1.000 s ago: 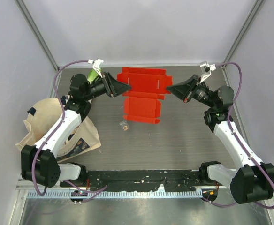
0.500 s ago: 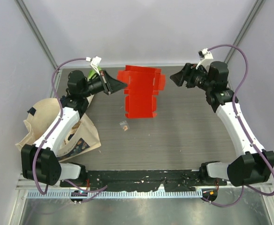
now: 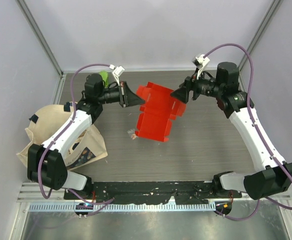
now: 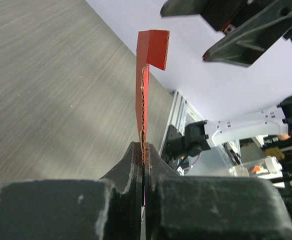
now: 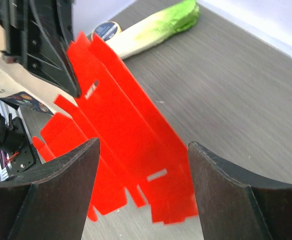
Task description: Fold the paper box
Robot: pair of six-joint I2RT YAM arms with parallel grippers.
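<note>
The left gripper [image 3: 137, 99] has its fingers pressed together on the left edge of the paper box [image 3: 156, 114], pinching the flat red sheet so that it stands tilted over the table [image 3: 211, 145]. The right gripper [image 3: 178, 95] is spread wide just beside the sheet's right side and holds nothing. A beige tote bag [image 3: 61, 142] lies far to the left

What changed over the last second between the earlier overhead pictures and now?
The left gripper closed on the left edge of the red paper sheet and lowered it slightly, tilted. The right gripper let go of its right edge and opened. The bag and the small scrap stayed put.
</note>
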